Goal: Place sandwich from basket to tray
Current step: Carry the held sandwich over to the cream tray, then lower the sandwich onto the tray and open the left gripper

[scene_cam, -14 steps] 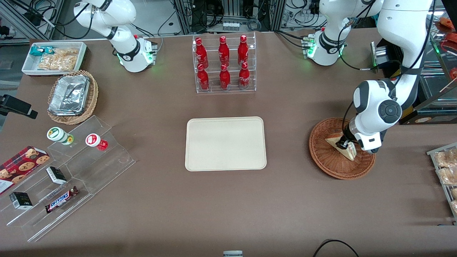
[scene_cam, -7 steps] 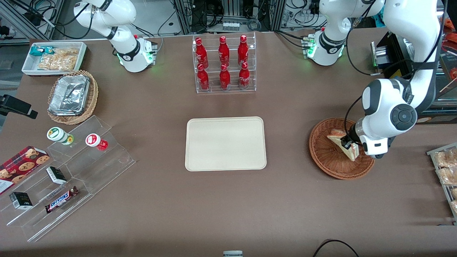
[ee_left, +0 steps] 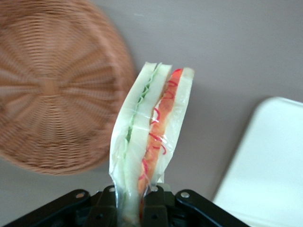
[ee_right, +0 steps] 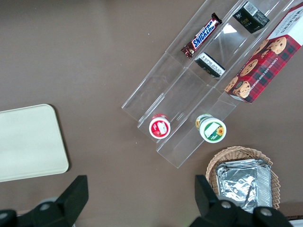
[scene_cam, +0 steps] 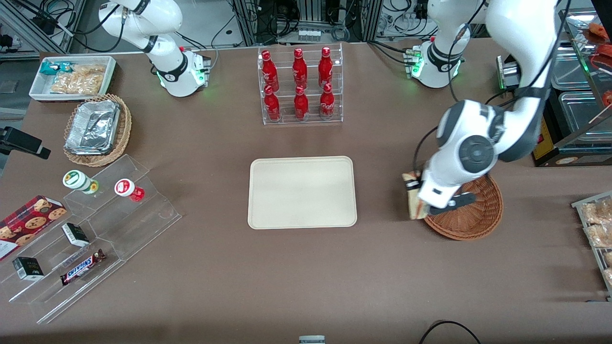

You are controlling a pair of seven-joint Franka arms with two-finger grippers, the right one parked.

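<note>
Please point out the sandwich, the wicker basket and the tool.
sandwich (ee_left: 151,142), left wrist view, cut edge.
wicker basket (scene_cam: 478,215), front view, woven wall.
tool (ee_left: 135,203), left wrist view, shut on the sandwich's bottom end.

My front camera looks steeply down over the whole bench (scene_cam: 306,267). The left wrist camera sits close above its claw (ee_left: 135,208), facing down. Both wrist views share the tray (scene_cam: 302,192) with it.

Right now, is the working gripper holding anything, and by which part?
Yes. The gripper is shut on the wrapped sandwich, pinching one end of the wedge. It hangs above the table, between the basket and the tray.
</note>
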